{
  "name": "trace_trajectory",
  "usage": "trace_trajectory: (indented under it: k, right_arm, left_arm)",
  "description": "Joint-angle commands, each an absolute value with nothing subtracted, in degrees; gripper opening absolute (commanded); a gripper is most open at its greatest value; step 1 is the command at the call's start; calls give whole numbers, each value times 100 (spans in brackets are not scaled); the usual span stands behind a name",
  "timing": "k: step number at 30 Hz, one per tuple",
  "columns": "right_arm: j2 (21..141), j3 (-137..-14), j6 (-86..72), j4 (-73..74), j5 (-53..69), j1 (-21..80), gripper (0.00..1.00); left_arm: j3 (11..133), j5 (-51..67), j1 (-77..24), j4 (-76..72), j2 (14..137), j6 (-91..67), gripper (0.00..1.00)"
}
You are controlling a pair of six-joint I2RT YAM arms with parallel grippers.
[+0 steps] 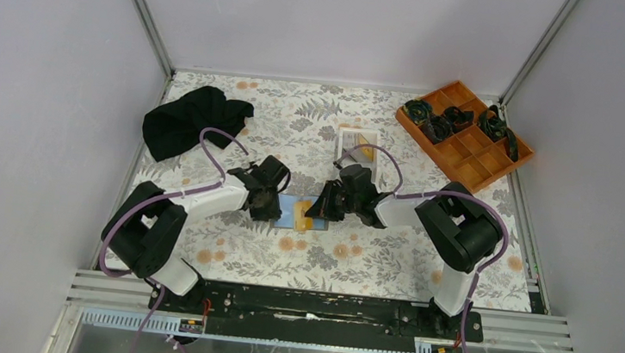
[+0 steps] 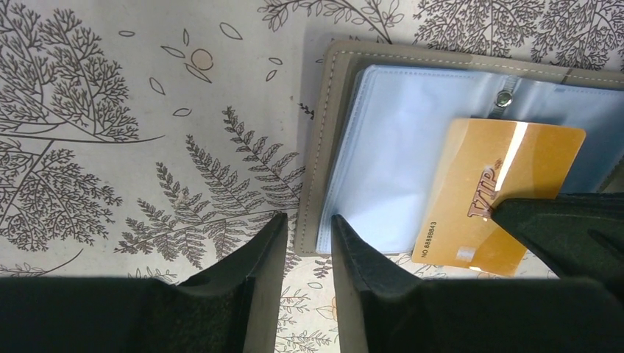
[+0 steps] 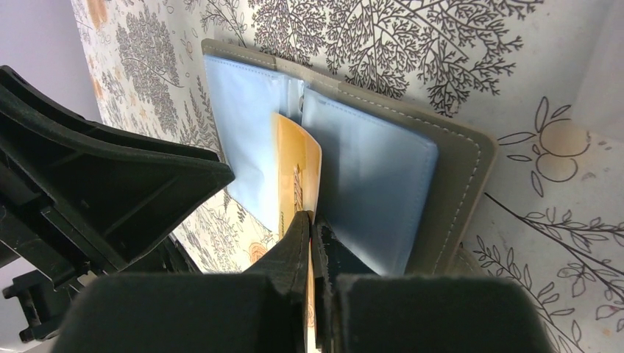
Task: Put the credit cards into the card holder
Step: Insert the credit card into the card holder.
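Your top camera looks down on the desk (image 1: 326,264) from above its near edge, reaching both far corners. Your wrist cameras hang very close over the desk's middle, aimed down; both share the open card holder (image 2: 383,162) and gold card (image 2: 478,191).

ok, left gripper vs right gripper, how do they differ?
The left gripper is slightly open and holds nothing; the right gripper is shut on the gold VIP card. The left gripper sits at the card holder outer edge; the right gripper is over its blue inside. Both are low by the holder.
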State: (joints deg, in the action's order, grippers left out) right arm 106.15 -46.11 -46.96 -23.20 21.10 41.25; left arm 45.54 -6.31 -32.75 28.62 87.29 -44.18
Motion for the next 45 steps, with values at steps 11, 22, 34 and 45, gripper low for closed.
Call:
trace_trajectory:
  k: [11, 22, 34, 45]
  right_arm:
    - [11050, -4781, -4370, -1200, 1138, 4184, 0]
    - [11205, -5024, -4359, -1300, 929, 4155, 0]
    - [11242, -5220, -4190, -1020, 966, 4423, 0]
    - [11216, -5465, -4270, -712, 715, 4772, 0]
  left_arm:
    - [4288, -590, -3254, 3076, 9150, -4153, 25]
    - [4278, -488, -3251, 3076, 9172, -4113, 23]
    - [4233, -288, -3252, 2873, 9130, -4097, 22]
    - [4029, -80, -3253, 2634, 8927, -4065, 21]
